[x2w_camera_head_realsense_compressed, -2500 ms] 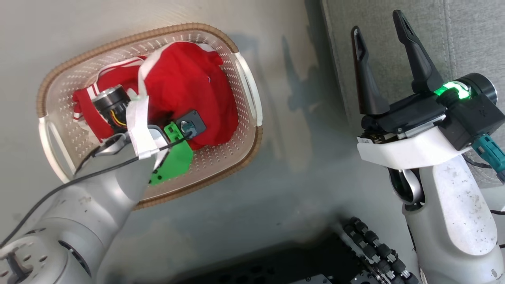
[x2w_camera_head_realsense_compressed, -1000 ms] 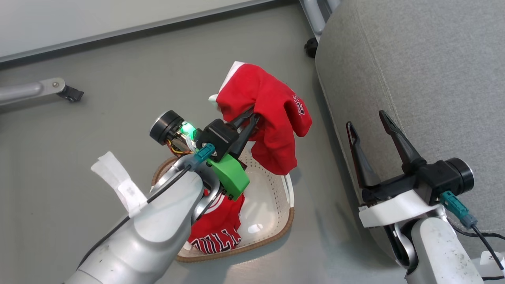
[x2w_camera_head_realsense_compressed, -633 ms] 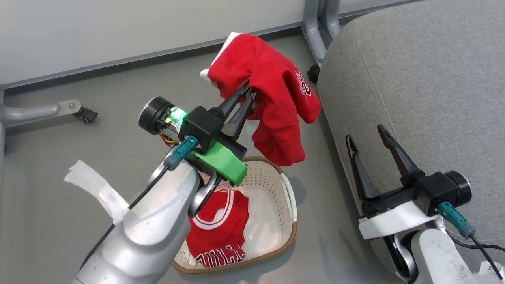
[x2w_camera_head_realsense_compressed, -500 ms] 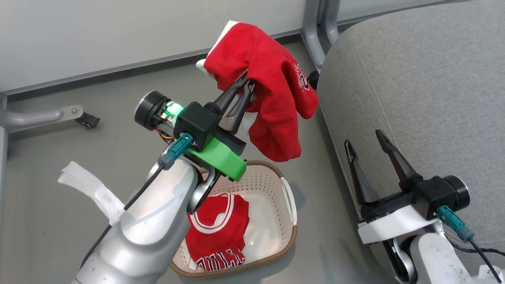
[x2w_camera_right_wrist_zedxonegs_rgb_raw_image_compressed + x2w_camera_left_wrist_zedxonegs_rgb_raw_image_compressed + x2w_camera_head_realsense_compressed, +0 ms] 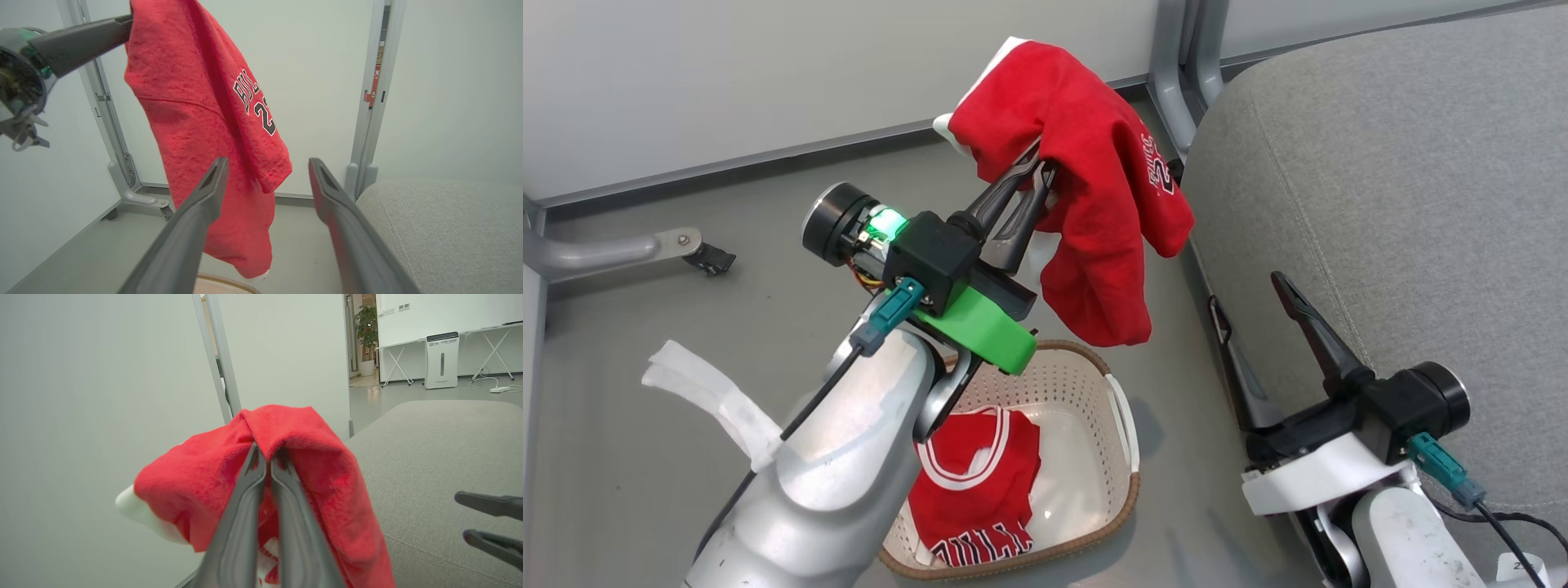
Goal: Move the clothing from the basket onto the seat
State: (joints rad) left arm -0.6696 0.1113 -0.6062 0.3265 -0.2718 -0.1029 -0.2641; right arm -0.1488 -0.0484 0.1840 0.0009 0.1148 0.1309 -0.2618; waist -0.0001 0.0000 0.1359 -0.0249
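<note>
Carry step, first of two pieces. Left gripper pressed together on a fold of the red garment, pinching it near the top, bulk draped over the tips and hanging below and to the right of them, free of the floor. Already lifted clear of the basket, down below and behind the wrist, striped jersey lying inside, not yet taken. Seat just to the right of the hanging cloth; hem apparently short of the rounded edge, though hard to say from the head view whether touching or merely close. Right gripper spread wide, holding nothing, lower than the left one and off to its right, beside the cushion's edge, garment dangling ahead of its fingers as seen from the right wrist. About the first half of the job in hand, none of it finished. Next, most likely: bring the right gripper up to the hanging cloth and close it there, then part the left fingers to hand the cloth over. Worth minding: loose tail catching on the open right fingers; cloth slipping off the rounded edge if let go too near it. After that, back down to the basket for the jersey.
</note>
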